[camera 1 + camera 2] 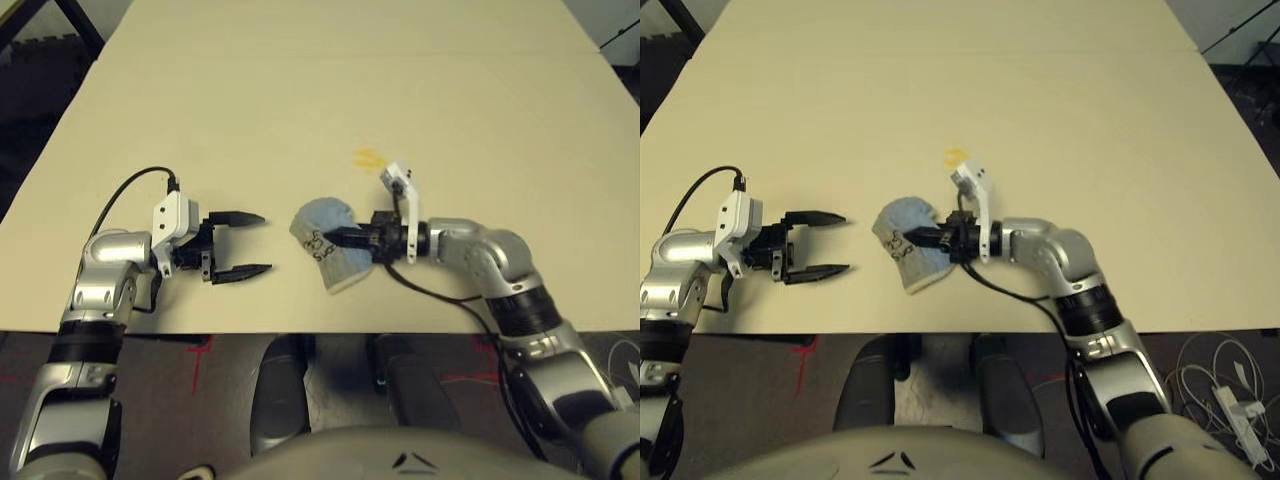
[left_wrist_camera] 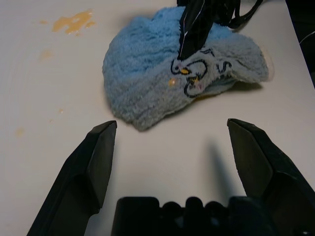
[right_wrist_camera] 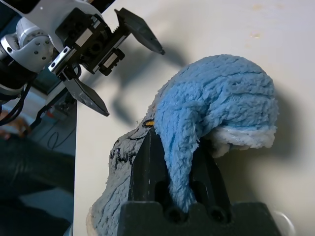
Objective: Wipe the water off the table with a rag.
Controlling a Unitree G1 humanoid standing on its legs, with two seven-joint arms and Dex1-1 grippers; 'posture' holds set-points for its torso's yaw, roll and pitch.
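The right hand [image 1: 345, 238] is clamped on the rag [image 1: 328, 243], its two black fingers pinching a fold of the blue fleece near the scribbled handwriting. The rag sits bunched on the worktop [image 1: 320, 100], near the front edge and roughly midway across. The left hand [image 1: 245, 243] waits just beside it with its fingers spread apart, gripping nothing.

The main risk is the bunching. Only a small pinch of cloth is gripped and the rest humps up in a dome, so little fabric looks pressed flat; a sweep could glide over the water [image 1: 368, 157] or smear it rather than soak it up. That yellow-orange patch lies just beyond the rag, apart from it, and fainter specks [image 2: 45, 54] sit off to the side, easy to miss in a narrow pass. The thin pinch could also slip if the cloth drags hard. The open left hand is close enough to be struck should the sweep run toward it.

The rag's long axis runs diagonally, from its rounded blue end farther from the robot to its pale-edged end nearer the front edge; the right hand's fingers cross it.
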